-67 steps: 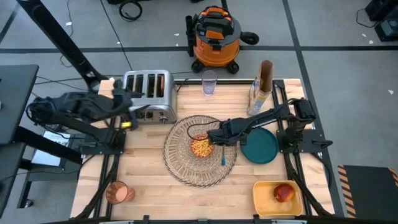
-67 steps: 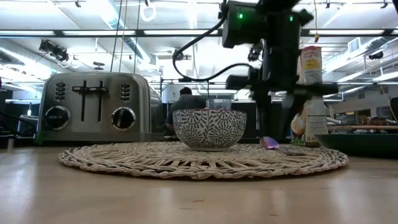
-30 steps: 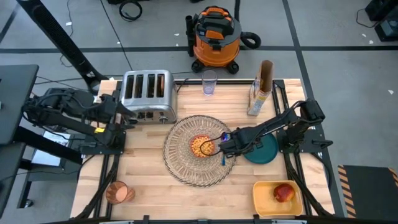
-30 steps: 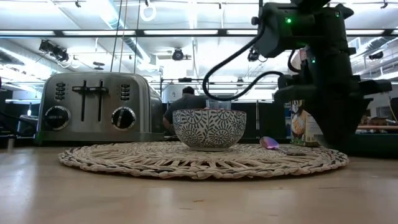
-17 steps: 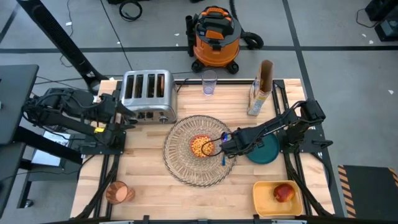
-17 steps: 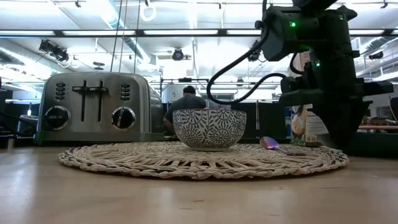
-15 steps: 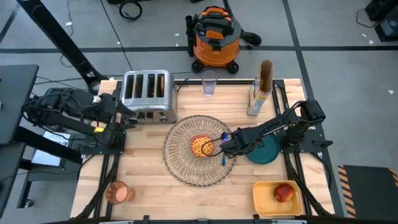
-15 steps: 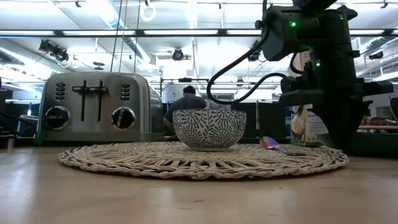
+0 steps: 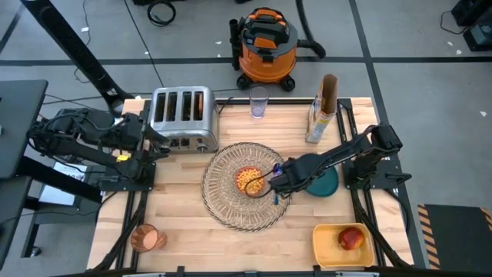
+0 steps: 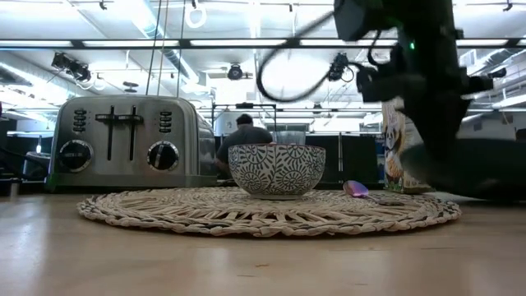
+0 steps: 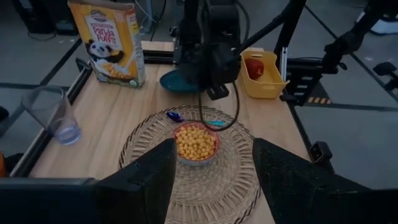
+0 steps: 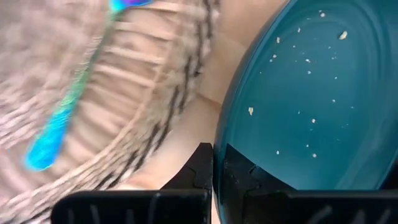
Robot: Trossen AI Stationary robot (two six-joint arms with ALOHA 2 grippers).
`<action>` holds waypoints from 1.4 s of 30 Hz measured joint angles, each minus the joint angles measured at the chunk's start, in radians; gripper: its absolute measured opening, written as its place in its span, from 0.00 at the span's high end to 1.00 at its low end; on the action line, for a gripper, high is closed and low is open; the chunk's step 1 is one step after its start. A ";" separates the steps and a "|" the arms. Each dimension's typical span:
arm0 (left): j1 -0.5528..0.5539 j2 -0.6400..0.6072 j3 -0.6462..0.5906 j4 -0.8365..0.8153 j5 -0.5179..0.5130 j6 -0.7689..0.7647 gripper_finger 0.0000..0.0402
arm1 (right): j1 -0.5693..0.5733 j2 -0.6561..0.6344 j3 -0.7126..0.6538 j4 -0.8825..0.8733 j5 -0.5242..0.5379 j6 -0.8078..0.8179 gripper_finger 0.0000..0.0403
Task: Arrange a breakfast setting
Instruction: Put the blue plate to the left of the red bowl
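The round woven placemat [image 9: 247, 185] lies mid-table with the small patterned bowl [image 9: 248, 181] of cereal on it. The blue spoon [image 9: 276, 196] lies on the mat's right part. My right gripper [image 9: 278, 179] is shut on the dark teal plate [image 9: 324, 181] just right of the mat; the low view shows the plate [image 10: 472, 168] blurred. The red apple [image 9: 350, 239] sits in the yellow tub. The amber cup [image 9: 144, 238] stands at the near left corner. My left gripper [image 11: 214, 186] is open and empty beside the toaster [image 9: 183, 117]. My right gripper pinches the plate's rim [image 12: 221, 140] on the side toward the placemat. One finger [image 12: 245, 177] lies on the inner face and the other [image 12: 198, 167] on the outside. The fingers come from above, nearly straight down. The plate is tilted, its held side raised.
A cereal box [image 9: 322, 108] and a clear glass [image 9: 258, 102] stand at the far edge. The yellow tub [image 9: 342, 245] sits at the near right corner. Bare wood lies in front of the placemat. A person shows beyond the table [image 10: 242, 140].
My right gripper has risen with the plate's left rim. The plate, flat on the table a second ago, now stands tilted and raised in the low view. My left arm has moved a little.
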 joint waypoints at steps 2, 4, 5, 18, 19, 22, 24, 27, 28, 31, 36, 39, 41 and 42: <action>0.000 0.000 0.000 -0.004 0.001 -0.013 0.46 | 0.011 0.000 0.036 -0.018 0.003 -0.024 0.97; 0.000 0.000 0.000 -0.009 0.024 -0.016 0.46 | 0.027 0.000 0.063 -0.017 0.015 -0.032 0.97; 0.000 0.000 0.000 -0.008 0.047 -0.016 0.46 | 0.036 0.000 0.075 -0.019 0.022 -0.031 0.97; -0.001 0.000 0.000 -0.038 0.230 -0.015 0.46 | 0.216 0.000 0.216 -0.166 0.063 -0.020 0.97; -0.001 0.000 0.000 -0.039 0.230 -0.020 0.46 | 0.230 0.000 0.225 -0.179 0.071 -0.026 0.97; -0.001 0.000 0.000 -0.026 0.230 -0.032 0.46 | 0.264 -0.001 0.238 -0.196 0.101 -0.069 0.97; -0.001 0.000 0.000 -0.010 0.230 -0.035 0.46 | 0.282 -0.001 0.238 -0.201 0.107 -0.106 0.97; -0.001 0.000 0.000 0.024 0.230 -0.046 0.46 | 0.309 0.014 0.239 -0.202 0.119 -0.162 0.97; -0.001 0.000 0.000 0.036 0.230 -0.047 0.46 | 0.317 0.024 0.239 -0.205 0.119 -0.189 0.97; 0.000 0.000 0.000 0.058 0.216 -0.057 0.46 | 0.342 0.056 0.239 -0.207 0.112 -0.277 0.97; 0.000 0.000 0.000 0.064 0.155 -0.076 0.46 | 0.389 0.081 0.262 -0.217 0.140 -0.394 0.97; 0.000 0.000 0.000 0.069 0.126 -0.096 0.46 | 0.407 0.081 0.287 -0.237 0.181 -0.462 0.97; 0.000 0.000 0.000 0.069 0.119 -0.111 0.46 | 0.415 0.081 0.306 -0.255 0.213 -0.534 0.97; 0.000 0.000 0.000 0.070 0.117 -0.123 0.46 | 0.416 0.081 0.313 -0.254 0.225 -0.575 0.97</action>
